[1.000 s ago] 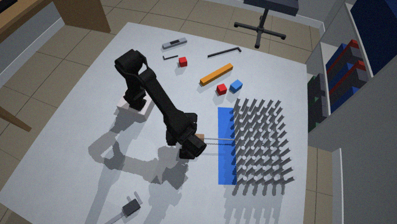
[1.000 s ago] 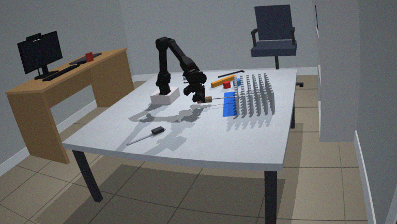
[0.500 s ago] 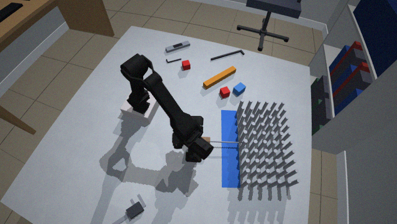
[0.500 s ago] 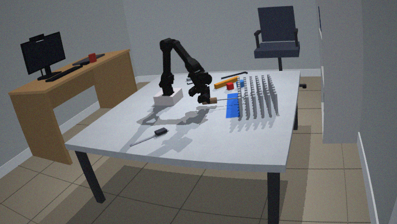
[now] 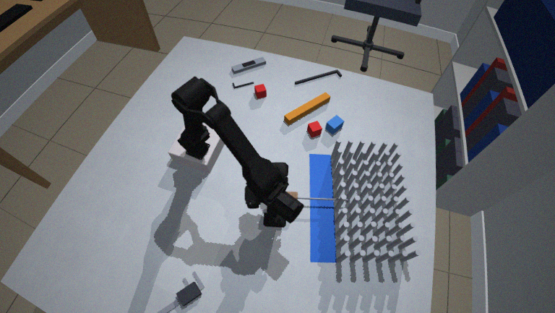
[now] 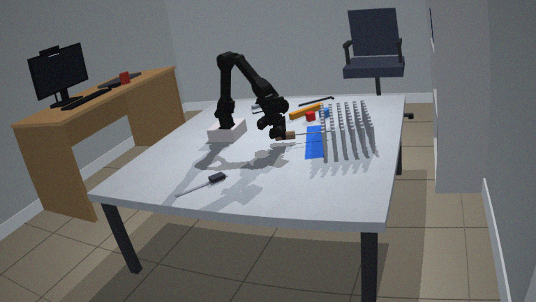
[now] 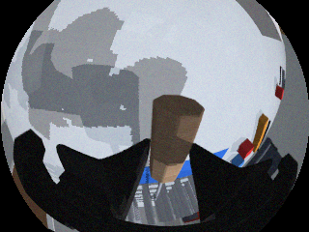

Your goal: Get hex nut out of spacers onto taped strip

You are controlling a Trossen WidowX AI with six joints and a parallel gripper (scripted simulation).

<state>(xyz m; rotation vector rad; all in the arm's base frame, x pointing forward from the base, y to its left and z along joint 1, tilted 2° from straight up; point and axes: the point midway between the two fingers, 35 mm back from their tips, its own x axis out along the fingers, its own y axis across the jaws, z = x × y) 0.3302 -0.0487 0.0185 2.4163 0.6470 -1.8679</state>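
Observation:
My gripper (image 6: pixel 278 135) (image 7: pixel 170 145) is shut on the wooden handle (image 5: pixel 293 194) (image 6: pixel 290 134) (image 7: pixel 176 126) of a thin-rod tool. The handle is held above the table in front of the field. Its metal rod (image 5: pixel 319 199) (image 6: pixel 310 133) runs level across the blue taped strip (image 5: pixel 321 236) (image 6: pixel 314 148) and in among the standing metal spacers (image 5: pixel 370 186) (image 6: pixel 343 141) (image 7: pixel 169 198). The rod's far end is hidden among them, and contact with a spacer cannot be told. The spacers stand upright in rows. The nut cannot be made out in any view.
A black-handled tool (image 5: pixel 188 293) (image 6: pixel 216 177) lies near the front edge. Behind the strip lie a red block (image 5: pixel 313 129) (image 6: pixel 310 116), a blue block (image 5: pixel 334 124), an orange bar (image 5: pixel 306 108) (image 6: pixel 304 111), a black hooked rod (image 5: pixel 316 77), a small hex key (image 5: pixel 244 84), another red block (image 5: pixel 260 90) and a grey bar (image 5: pixel 248 65).

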